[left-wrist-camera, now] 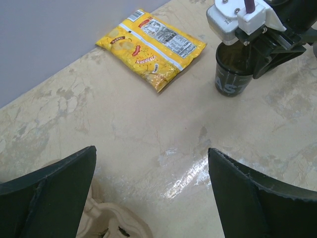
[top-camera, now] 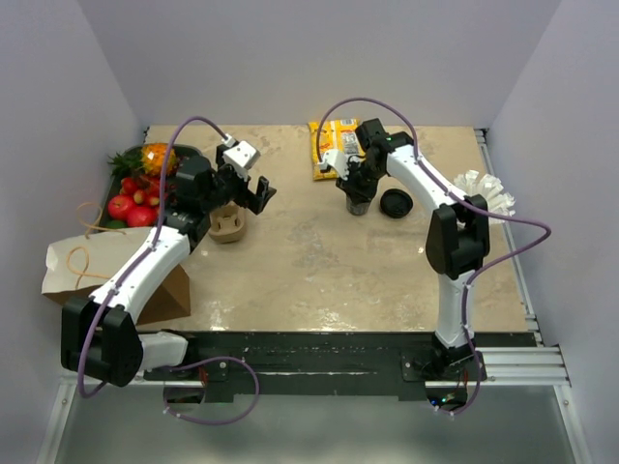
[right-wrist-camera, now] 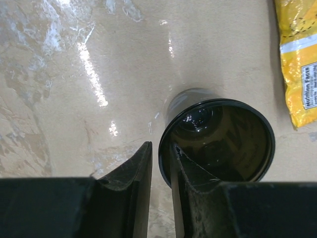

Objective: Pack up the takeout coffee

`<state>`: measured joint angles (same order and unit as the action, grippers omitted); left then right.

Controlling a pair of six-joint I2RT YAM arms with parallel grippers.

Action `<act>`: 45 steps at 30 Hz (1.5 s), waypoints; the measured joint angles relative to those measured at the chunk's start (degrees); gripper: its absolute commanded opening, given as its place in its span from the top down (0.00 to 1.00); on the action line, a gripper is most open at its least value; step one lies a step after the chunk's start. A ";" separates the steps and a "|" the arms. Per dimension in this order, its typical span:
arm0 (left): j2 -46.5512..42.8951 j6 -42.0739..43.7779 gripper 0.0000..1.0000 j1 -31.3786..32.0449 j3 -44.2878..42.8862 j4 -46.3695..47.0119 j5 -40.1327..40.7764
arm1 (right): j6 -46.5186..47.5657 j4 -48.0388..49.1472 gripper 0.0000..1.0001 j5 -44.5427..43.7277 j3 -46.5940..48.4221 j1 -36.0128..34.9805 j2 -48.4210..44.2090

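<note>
Tabletop; right gripper apparently on cup

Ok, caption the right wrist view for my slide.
Right hand straddles the rim of a lidless round black cup near a yellow snack bag.

I count 1 dark translucent plastic cup, 1 round black plastic lid and 1 yellow foil snack packet. I record 1 moulded beige pulp cup carrier, 1 brown paper bag and 1 white pleated paper item. 1 black tray holds produce; I cannot count its red fruits reliably.
</note>
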<state>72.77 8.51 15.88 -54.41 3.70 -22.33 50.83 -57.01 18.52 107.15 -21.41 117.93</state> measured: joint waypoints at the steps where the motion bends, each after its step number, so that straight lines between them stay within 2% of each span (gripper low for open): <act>1: 0.15 0.00 0.01 0.00 0.00 0.00 0.00 | 0.13 -0.28 0.79 -0.02 0.00 0.00 0.44; 5: 0.61 0.00 0.01 0.00 0.00 0.00 0.04 | 0.48 -1.01 0.82 -0.11 0.02 0.00 1.07; 29: 1.33 -0.44 0.01 0.00 0.00 0.09 0.02 | 0.94 -4.37 0.83 0.02 4.17 0.09 2.01; 41: 1.40 -0.52 0.01 0.00 0.00 0.52 0.02 | 0.92 -4.96 0.91 0.02 4.48 0.09 2.03; 45: 1.40 -0.59 0.01 0.00 0.00 0.55 0.02 | 0.92 -4.98 1.00 0.02 4.48 0.11 2.03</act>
<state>74.17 7.92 15.88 -54.41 4.25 -22.31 51.75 -62.00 18.55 111.63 -21.30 119.96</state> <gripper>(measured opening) 0.985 0.065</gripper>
